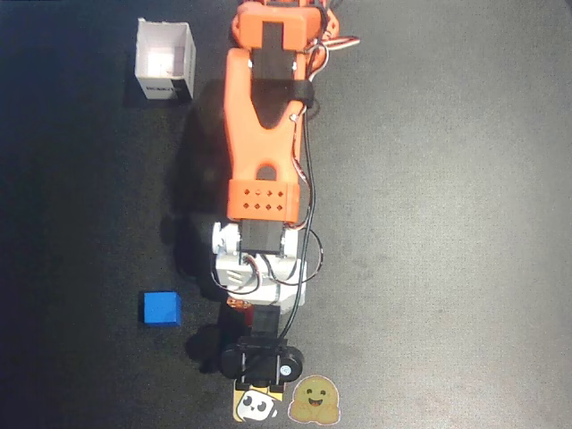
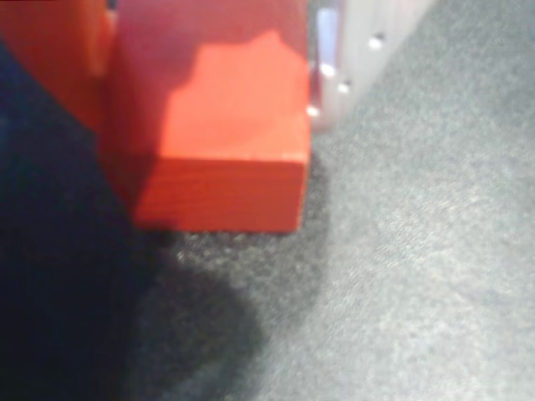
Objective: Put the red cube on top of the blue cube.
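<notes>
In the wrist view the red cube (image 2: 226,159) fills the upper left, its lower edge at the dark mat. My gripper (image 2: 209,75) is shut on it: an orange finger (image 2: 50,50) presses its left side and a pale finger (image 2: 359,42) sits against its right. In the overhead view my gripper (image 1: 250,315) points down below the white wrist motor, and the arm hides the red cube. The blue cube (image 1: 161,307) rests on the mat to the left of the gripper, about a hand's width away and clear of it.
A white open box (image 1: 165,61) stands at the upper left in the overhead view. The orange arm (image 1: 261,134) runs down the middle. Two cartoon stickers (image 1: 317,399) show at the bottom edge. Dark mat (image 1: 447,223) spreads to the right.
</notes>
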You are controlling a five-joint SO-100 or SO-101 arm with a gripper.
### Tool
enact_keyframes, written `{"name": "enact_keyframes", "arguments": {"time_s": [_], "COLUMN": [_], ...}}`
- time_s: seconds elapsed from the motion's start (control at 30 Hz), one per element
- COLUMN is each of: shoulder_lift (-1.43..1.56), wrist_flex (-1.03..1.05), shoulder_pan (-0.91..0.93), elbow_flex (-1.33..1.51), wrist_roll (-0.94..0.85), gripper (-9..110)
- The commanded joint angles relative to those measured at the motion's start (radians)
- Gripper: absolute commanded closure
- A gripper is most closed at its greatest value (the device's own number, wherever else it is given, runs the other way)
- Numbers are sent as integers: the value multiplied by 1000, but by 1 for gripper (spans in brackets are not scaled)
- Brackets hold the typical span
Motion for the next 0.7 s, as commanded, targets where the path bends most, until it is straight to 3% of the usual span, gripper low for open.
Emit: {"name": "enact_keyframes", "arguments": {"time_s": [0.0,0.37,0.67], "shoulder_lift": [28,67,146], "wrist_flex": [31,235,259], "shoulder_pan": [12,38,92], "elbow_flex": [-21,-204,-207], "wrist_roll": [17,84,97], "gripper": [100,100,100]}}
